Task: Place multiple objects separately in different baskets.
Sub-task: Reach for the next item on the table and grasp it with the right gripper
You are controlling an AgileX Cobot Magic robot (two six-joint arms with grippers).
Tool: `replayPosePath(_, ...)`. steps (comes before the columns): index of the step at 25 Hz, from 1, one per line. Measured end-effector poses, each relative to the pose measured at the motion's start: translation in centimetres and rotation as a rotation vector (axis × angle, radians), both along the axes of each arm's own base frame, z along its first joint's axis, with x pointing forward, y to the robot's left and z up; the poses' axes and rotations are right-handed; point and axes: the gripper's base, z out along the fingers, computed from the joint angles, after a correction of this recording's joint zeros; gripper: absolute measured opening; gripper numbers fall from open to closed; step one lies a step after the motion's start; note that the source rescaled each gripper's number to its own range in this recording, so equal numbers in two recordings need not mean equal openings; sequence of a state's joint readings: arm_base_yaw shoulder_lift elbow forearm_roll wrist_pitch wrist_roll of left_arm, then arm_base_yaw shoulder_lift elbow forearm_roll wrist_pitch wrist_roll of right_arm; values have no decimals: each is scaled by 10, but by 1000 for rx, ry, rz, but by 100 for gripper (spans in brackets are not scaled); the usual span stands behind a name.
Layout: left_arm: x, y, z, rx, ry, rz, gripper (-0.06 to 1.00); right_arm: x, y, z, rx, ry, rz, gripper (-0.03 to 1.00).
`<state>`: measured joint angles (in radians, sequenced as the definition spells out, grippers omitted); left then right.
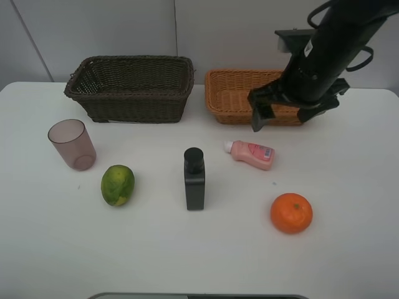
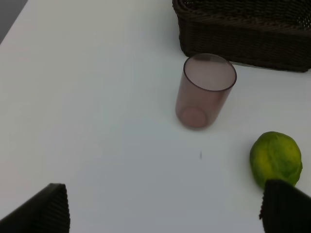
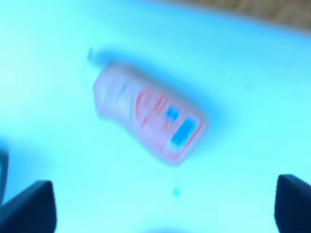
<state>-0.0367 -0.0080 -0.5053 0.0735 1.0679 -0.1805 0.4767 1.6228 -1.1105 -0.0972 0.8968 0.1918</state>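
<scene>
White tabletop (image 1: 349, 187) is occupied by a pink bottle (image 1: 251, 154), near which the right gripper (image 1: 282, 115) is held spread, empty; the left gripper (image 2: 165, 213) likewise.

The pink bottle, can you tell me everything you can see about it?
The pink bottle is small and looks like smooth plastic. It has a white cap on one end and a label with red and blue marks on its side. It is lying down on the white table, with its cap on the side nearer the black bottle, just in front of the orange basket. Only the table touches it; nothing is holding it.
</scene>
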Motion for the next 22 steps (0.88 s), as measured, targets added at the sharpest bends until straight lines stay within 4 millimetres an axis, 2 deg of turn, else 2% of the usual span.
replayPosePath(9,0,0,0,0,0,0,100,-57,-8,-12,-100,13,406,100)
replayPosePath(15,0,0,0,0,0,0,100,-91,-27,-40,-168,25,706,100)
replayPosePath(18,0,0,0,0,0,0,100,-102,-33,-47,-186,35,789,100)
replayPosePath(22,0,0,0,0,0,0,100,-105,-35,-52,-188,17,819,100)
